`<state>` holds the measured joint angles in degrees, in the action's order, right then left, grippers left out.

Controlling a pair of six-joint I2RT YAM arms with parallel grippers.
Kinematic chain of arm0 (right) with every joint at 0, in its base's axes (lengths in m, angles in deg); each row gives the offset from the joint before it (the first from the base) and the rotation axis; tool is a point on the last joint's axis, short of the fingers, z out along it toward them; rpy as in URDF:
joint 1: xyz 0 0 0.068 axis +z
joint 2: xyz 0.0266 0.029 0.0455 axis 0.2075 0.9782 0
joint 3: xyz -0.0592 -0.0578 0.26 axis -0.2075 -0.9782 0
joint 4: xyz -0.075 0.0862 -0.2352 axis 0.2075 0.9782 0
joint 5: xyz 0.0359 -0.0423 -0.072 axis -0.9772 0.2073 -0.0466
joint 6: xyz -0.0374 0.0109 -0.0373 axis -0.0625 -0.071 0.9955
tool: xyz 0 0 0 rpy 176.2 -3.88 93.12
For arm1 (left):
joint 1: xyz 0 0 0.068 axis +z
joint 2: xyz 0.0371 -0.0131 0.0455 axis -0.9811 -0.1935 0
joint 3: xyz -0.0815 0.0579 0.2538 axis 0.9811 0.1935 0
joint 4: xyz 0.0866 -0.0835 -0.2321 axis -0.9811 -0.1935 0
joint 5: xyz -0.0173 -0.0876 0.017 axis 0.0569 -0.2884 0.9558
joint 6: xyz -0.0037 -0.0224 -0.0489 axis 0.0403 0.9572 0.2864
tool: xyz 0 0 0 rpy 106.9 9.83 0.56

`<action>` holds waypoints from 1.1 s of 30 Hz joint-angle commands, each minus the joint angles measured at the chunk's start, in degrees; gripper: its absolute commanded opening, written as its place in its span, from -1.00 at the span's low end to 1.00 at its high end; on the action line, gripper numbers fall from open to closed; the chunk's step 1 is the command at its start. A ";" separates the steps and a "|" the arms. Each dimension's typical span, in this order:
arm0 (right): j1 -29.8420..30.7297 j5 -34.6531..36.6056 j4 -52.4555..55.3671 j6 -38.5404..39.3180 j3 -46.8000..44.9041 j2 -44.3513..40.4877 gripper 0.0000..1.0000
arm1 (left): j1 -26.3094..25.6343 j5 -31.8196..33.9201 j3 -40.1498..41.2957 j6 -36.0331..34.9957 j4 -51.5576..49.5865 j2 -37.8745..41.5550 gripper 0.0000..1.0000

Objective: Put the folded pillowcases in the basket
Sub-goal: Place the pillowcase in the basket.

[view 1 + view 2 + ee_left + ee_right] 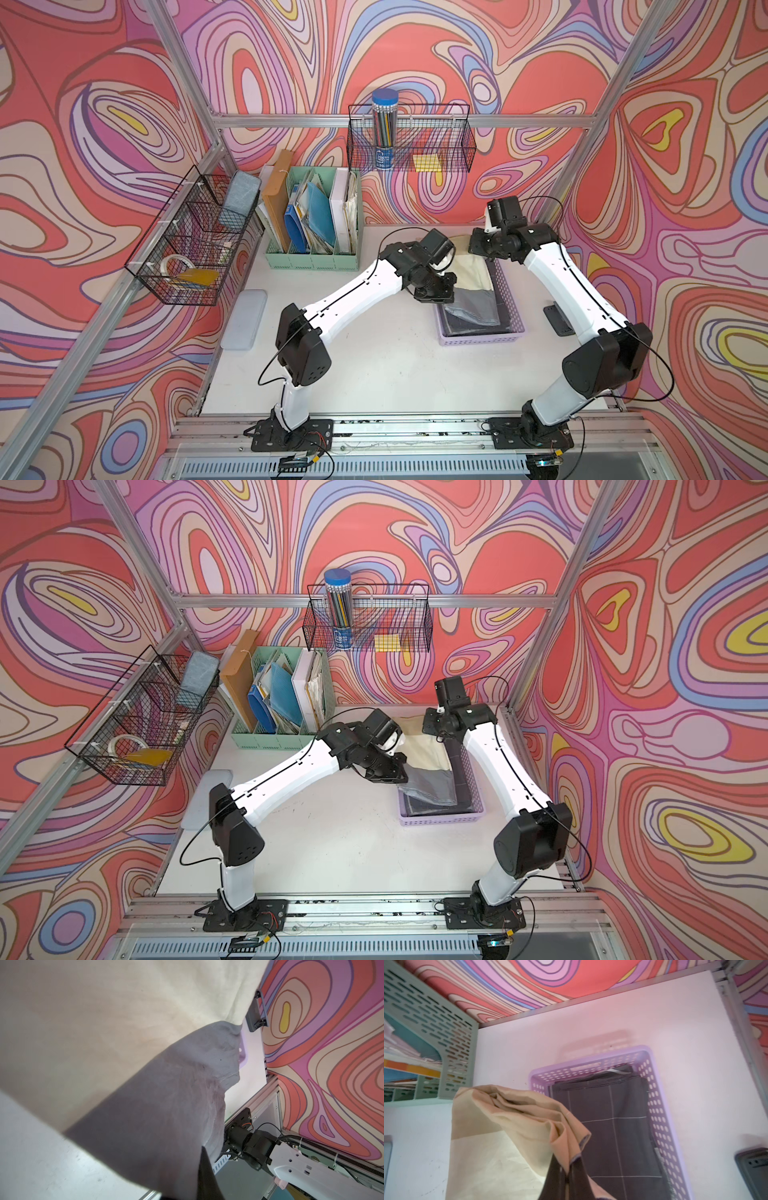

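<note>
The left end effector and right end effector are each clamped tight on the cream-and-grey pillowcase. It sags between them, partly over the lavender basket beneath.

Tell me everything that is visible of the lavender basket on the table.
The basket is shallow, rectangular, lavender plastic, with round holes in its walls and a slot handle in one end wall. It stands upright on the white table. A folded dark cloth with thin white grid lines lies inside. The cream and grey pillowcase hangs over its far part.
</note>
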<state>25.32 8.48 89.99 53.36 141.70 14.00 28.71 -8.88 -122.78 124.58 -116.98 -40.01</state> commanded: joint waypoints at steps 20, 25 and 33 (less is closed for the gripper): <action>-6.74 0.12 -4.00 1.31 2.20 14.21 -1.00 | -0.57 -3.60 -8.10 -2.21 3.40 -17.09 -1.00; -8.76 -0.98 -6.88 1.19 0.48 15.88 -1.00 | -0.37 -3.02 -4.79 -2.93 4.00 -17.61 -1.00; -10.35 -0.85 -7.37 0.61 1.48 19.16 -1.00 | -0.40 -4.62 3.88 -0.77 9.98 -18.58 -1.00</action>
<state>15.35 7.71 85.18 54.72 142.46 32.01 28.26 -12.62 -121.07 123.37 -109.46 -57.34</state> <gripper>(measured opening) 0.055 0.081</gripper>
